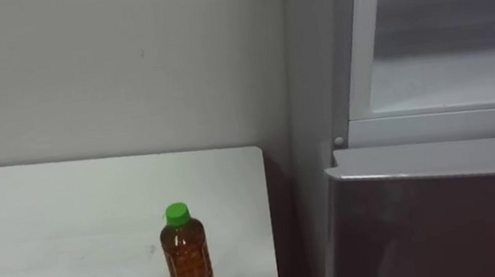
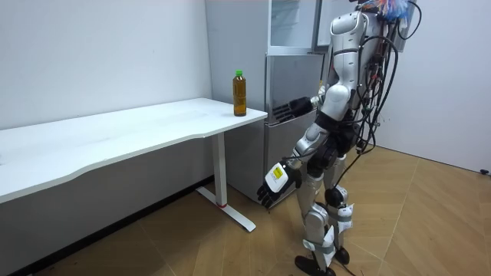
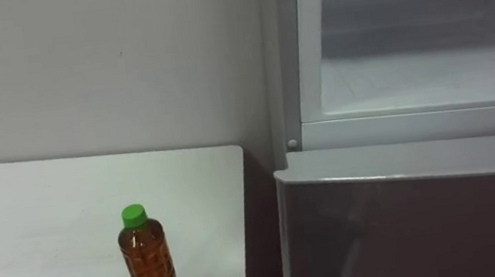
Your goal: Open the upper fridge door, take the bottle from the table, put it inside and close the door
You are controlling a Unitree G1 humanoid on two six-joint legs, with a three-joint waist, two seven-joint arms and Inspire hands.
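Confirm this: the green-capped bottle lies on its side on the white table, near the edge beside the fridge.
Not right. The bottle stands upright with its green cap on top, as the left eye view shows. The rest holds: it is on the white table, near the edge beside the fridge.

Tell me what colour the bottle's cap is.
The cap is green; the left eye view shows it best.
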